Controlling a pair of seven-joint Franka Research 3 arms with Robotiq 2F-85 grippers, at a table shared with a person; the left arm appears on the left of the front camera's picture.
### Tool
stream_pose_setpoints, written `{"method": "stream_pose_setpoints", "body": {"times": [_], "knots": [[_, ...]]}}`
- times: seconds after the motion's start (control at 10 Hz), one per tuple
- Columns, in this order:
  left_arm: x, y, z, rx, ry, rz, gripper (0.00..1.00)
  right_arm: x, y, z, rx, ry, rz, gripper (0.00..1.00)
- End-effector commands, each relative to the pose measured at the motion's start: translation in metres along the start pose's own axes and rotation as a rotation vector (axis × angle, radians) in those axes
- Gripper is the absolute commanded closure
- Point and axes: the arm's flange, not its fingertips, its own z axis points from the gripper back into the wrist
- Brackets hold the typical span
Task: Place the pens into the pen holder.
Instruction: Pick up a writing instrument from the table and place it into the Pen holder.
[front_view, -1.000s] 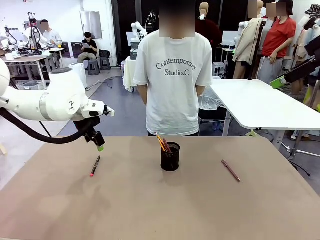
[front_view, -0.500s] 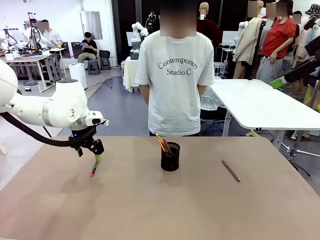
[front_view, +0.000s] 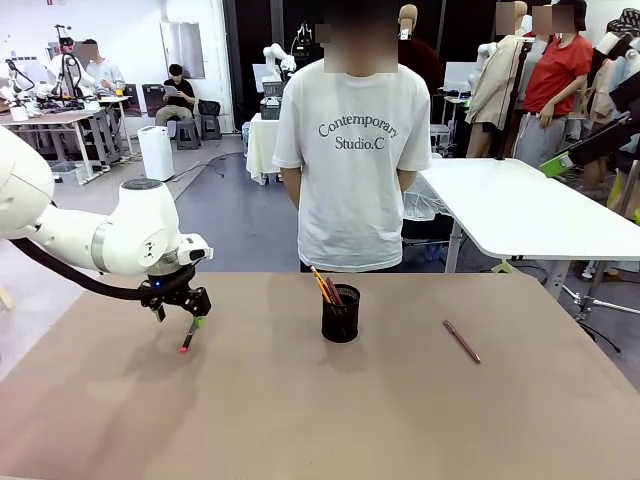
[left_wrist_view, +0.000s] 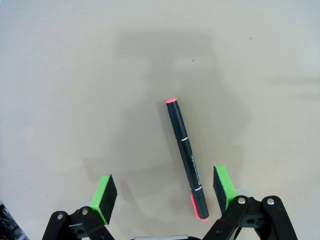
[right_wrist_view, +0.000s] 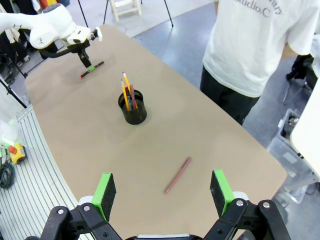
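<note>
Hands both spread: left hand (left_wrist_view: 165, 192) (low over table (left_wrist_view: 75, 75)) straddles the black pen (left_wrist_view: 186, 155); right hand (right_wrist_view: 162, 192) hovers high.

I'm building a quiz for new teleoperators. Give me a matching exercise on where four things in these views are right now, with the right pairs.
Things:
1. black pen with pink ends
2. dark red pen
3. yellow pencil
4. pen holder

Places:
A. standing in the pen holder
B. upright at the middle of the table, in front of the person
C. flat on the table, on the robot's right
D. flat on the table, one end inside the open left gripper

Pairs: 1-D, 2-C, 3-A, 4-B
</note>
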Motion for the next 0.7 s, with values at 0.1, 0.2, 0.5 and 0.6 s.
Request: {"method": "stream_pose_setpoints", "body": {"times": [0.1,0.2,0.5,0.6], "knots": [[-0.001,0.000,0.009,-0.002,0.006,-0.012,0.00,0.002,0.000,0.000,0.008,-0.020,0.004,0.00],[0.000,-0.001,0.001,0.000,0.001,-0.002,0.00,0.002,0.000,0.000,0.008,-0.020,0.004,0.00],[0.036,-0.020,-0.008,0.074,0.046,0.113,0.00,0.002,0.000,0.000,0.008,-0.020,0.004,0.00],[0.044,-0.023,-0.014,0.091,0.055,0.135,0.00,0.002,0.000,0.000,0.008,-0.020,0.004,0.00]]}}
